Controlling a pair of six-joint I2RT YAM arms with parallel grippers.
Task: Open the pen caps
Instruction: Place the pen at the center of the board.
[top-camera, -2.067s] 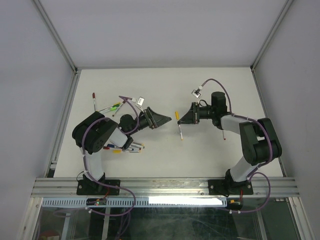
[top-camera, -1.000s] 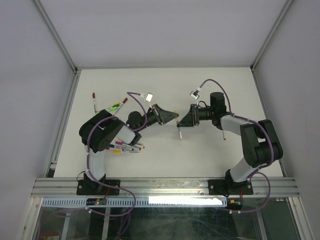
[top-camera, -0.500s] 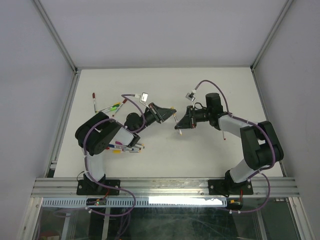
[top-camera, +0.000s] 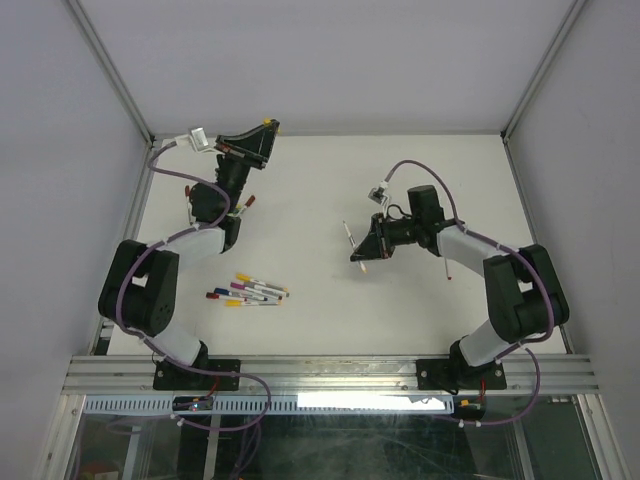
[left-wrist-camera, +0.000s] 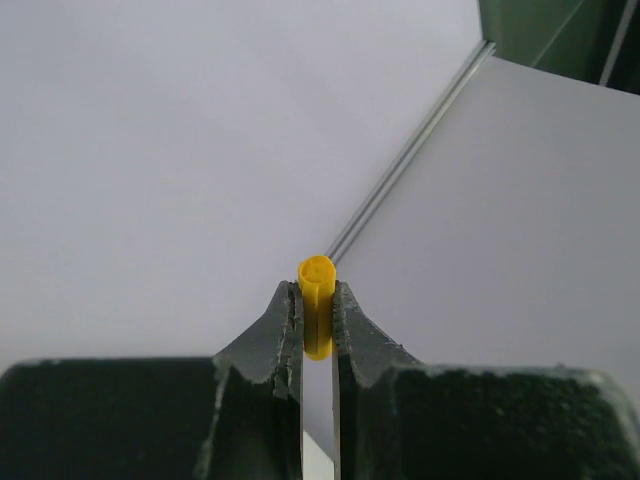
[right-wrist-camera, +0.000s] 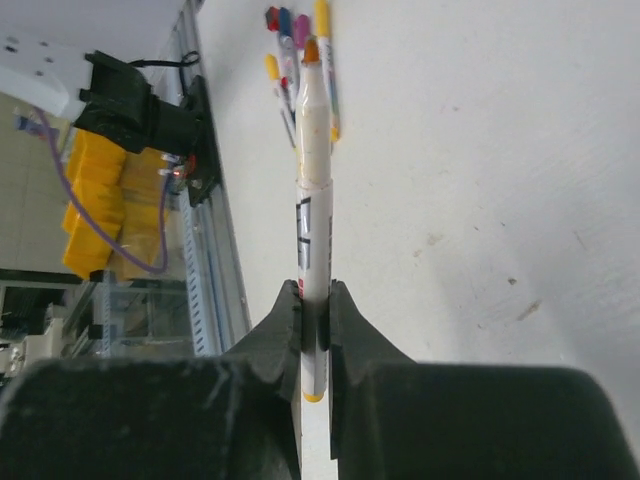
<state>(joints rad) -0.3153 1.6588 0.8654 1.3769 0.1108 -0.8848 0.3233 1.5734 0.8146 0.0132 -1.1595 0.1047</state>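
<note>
Since it must come off, we pinch the yellow cap (left-wrist-camera: 317, 275) w/ left gripper (top-camera: 264, 127), upper left; right gripper (right-wrist-camera: 315, 300) clamps the pen (right-wrist-camera: 309, 170).

Bright even light, soft shadows, sharp

Left gripper (top-camera: 262, 130) swung from centre to far-left corner — yellow cap (left-wrist-camera: 317, 288) pinched, now off the pen (right-wrist-camera: 312, 170); right gripper (top-camera: 364, 251) closed on it, still held up.
</note>
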